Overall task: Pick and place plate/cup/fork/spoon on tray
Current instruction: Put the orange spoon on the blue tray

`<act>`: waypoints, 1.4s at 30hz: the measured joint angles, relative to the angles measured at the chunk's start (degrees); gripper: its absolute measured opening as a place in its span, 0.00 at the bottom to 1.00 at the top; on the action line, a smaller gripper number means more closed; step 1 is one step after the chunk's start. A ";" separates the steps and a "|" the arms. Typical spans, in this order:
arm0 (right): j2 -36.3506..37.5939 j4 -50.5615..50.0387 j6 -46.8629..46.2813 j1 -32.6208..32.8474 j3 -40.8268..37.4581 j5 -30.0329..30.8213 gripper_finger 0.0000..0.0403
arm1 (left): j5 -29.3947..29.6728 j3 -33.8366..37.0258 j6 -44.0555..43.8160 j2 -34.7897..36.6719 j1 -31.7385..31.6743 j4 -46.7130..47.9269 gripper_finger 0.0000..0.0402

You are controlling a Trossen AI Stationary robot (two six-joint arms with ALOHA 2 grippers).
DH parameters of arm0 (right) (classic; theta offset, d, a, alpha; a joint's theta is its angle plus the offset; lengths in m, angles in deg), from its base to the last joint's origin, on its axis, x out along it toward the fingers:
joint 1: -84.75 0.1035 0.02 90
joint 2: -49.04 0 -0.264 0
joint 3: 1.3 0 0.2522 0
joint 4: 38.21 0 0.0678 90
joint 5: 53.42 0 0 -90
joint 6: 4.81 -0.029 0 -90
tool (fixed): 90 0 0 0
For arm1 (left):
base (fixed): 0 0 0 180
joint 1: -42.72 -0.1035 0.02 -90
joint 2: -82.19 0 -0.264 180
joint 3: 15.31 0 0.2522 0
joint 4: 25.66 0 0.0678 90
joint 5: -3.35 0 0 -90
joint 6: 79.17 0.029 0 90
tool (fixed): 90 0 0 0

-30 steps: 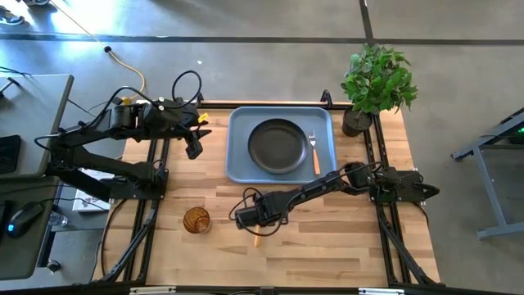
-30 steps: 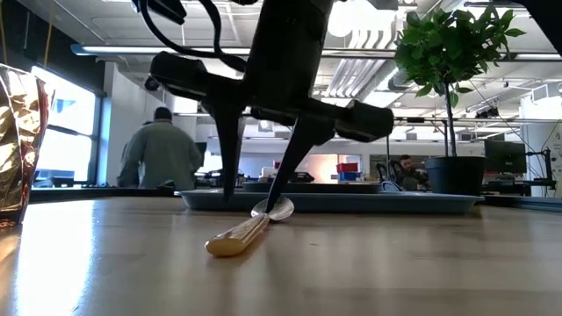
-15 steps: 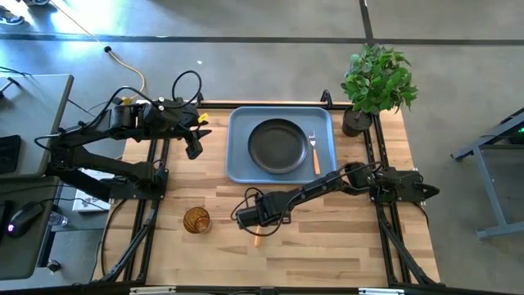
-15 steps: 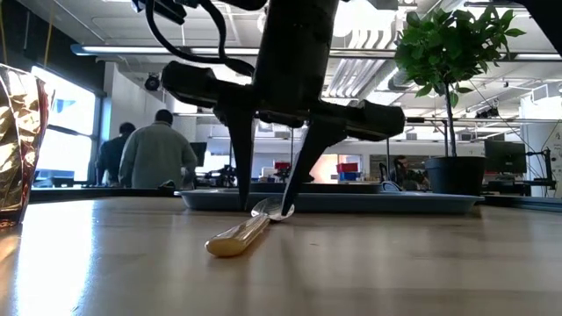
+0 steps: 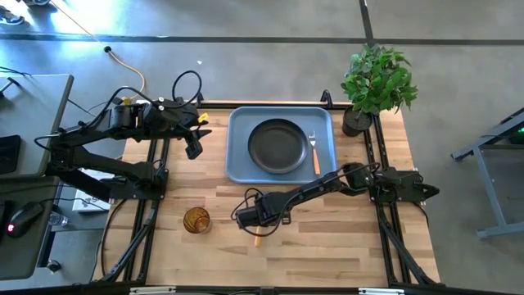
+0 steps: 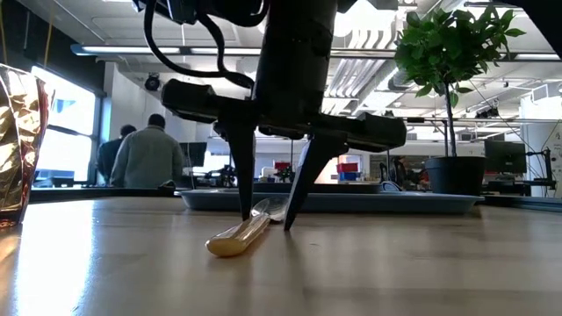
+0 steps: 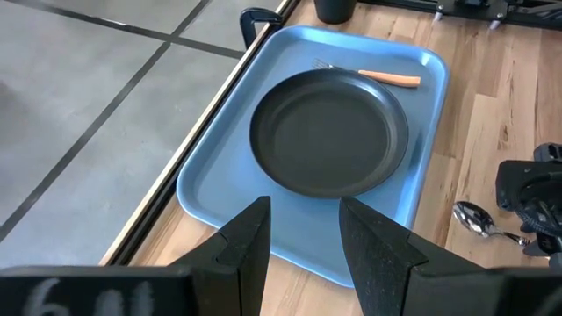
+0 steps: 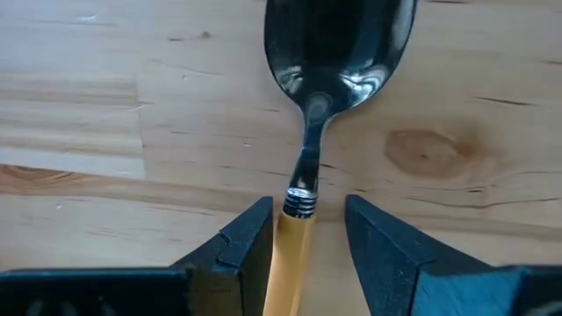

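Right gripper (image 6: 265,219) is down at the table top, fingers spread and straddling the spoon (image 8: 314,158) — one finger each side of the neck where metal meets a pale yellow handle, not yet closed on it. In the high view the gripper body covers most of the spoon; only the handle end pokes out below it (image 5: 256,240). In the low view the bowl sits just behind the finger tips, partly masked by them; whether the tips touch the wood cannot be told.

Beyond the gripper lies the tray (image 5: 239,156), holding the plate (image 5: 277,146) at its middle and the fork (image 5: 314,152) beside the plate, orange handle along the tray's right rim. The cup (image 5: 196,220) stands on bare table off to the gripper's side, well apart; in the low view it is cut off at the frame edge.

Left gripper (image 7: 303,230) hovers past the tray's left edge — fingers apart, holding nothing.

A potted plant (image 5: 376,80) stands at the far right corner. People (image 6: 146,156) show in the room behind.
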 joint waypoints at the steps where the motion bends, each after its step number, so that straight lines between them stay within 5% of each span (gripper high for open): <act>1: -0.02 -0.11 -0.11 0.01 0.00 0.07 0.34 | 0.05 0.00 0.00 0.00 0.00 -0.02 0.31; 6: -0.15 -1.30 0.15 0.01 0.26 -0.07 0.29 | 0.10 0.00 0.01 0.01 0.02 -0.02 0.31; 15: -0.11 -2.12 2.41 -0.34 0.20 -0.67 0.03 | 0.12 0.00 0.00 0.00 0.01 -0.03 0.31; 26: 0.33 -2.69 5.51 -0.30 0.88 -0.02 0.05 | 0.17 0.00 1.51 0.00 0.02 0.00 0.31; 42: 1.75 -15.34 6.78 -0.32 11.48 11.89 0.03 | -0.10 0.00 1.91 0.00 0.02 -0.03 0.31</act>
